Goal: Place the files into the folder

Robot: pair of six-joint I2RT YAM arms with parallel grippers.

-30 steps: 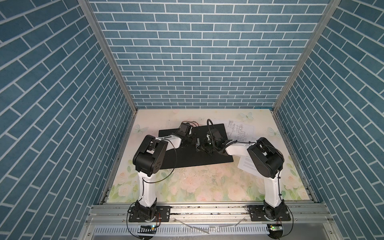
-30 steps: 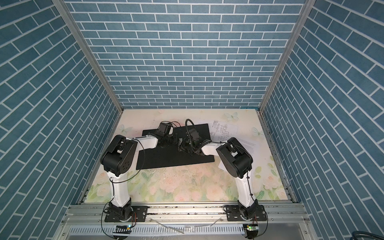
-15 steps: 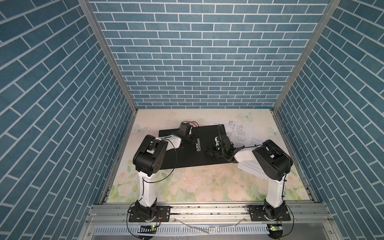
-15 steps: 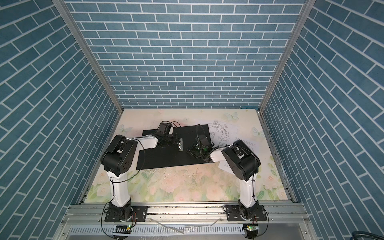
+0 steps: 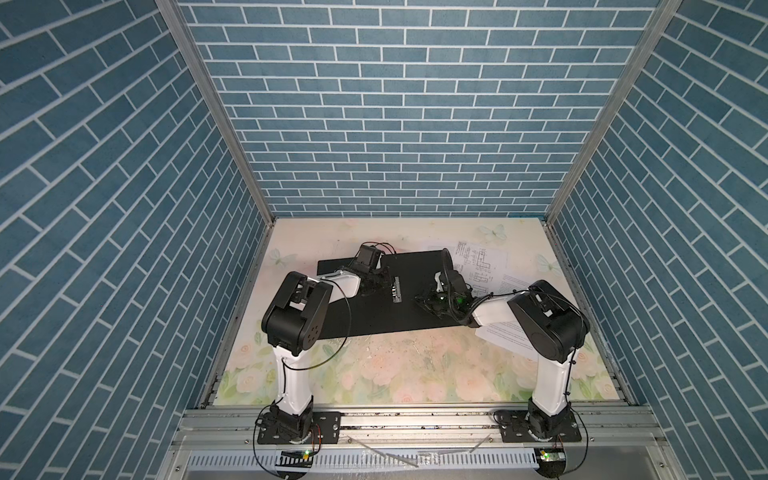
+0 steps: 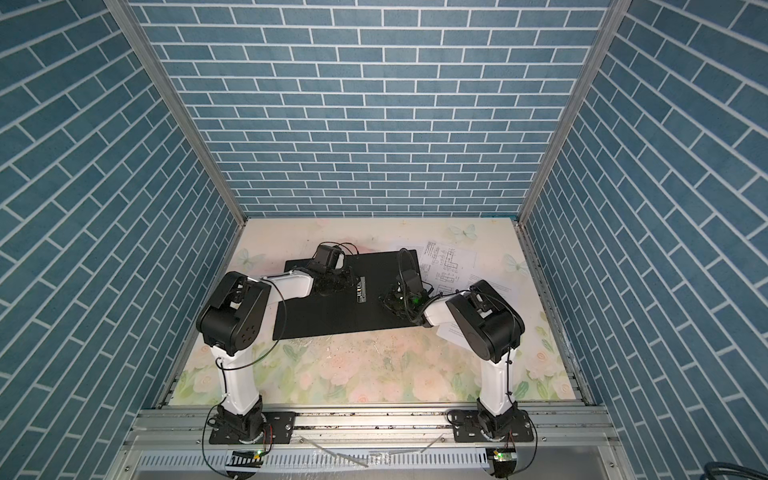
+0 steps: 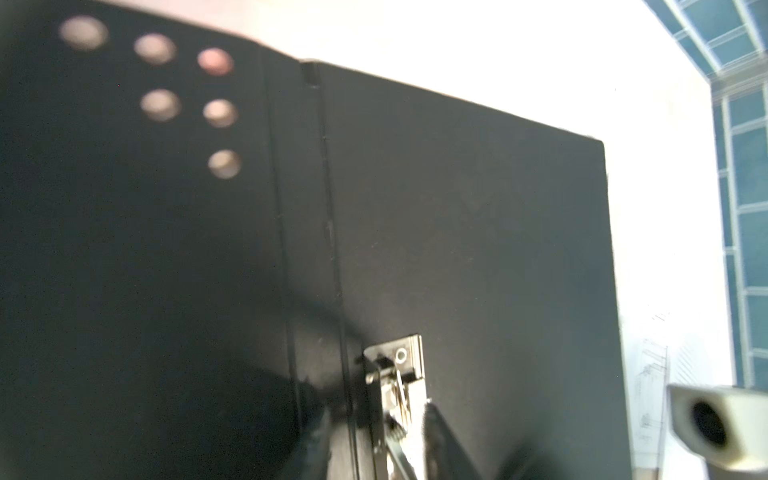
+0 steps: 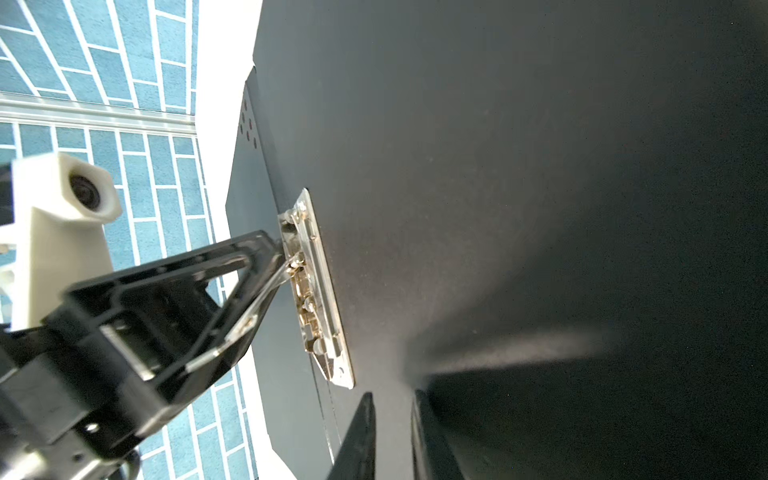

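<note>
In both top views a table (image 5: 395, 365) with a pale flower-pattern cover stands between three walls (image 5: 395, 124) of blue brick pattern, with metal posts (image 5: 216, 116) at the far corners. The folder (image 5: 374, 316) lies open and flat on the far middle part of the table, black inside facing up. A small metal clip (image 5: 397, 289) sits near its middle fold. The files (image 5: 482, 259) lie on the table at the folder's right edge. The far sheet shows line drawings, and a text sheet (image 5: 505, 334) is partly covered by the right arm (image 5: 492, 311). The left arm (image 5: 336, 286) hides part of the folder's left half. Both arm ends are dark against the black folder, so the jaws cannot be read here.

In the left wrist view the left gripper (image 7: 376, 440) is cut off by the picture edge. Its jaws stand apart, with the clip between them; whether a finger touches it I cannot tell. Blurred pale round spots (image 7: 153, 48) show on one flap. The table is washed out to white.

In the right wrist view the right gripper (image 8: 392, 440) points along the bare black folder. Its jaws are nearly together, with a thin gap and nothing in it. The clip is near, ahead of it.
</note>
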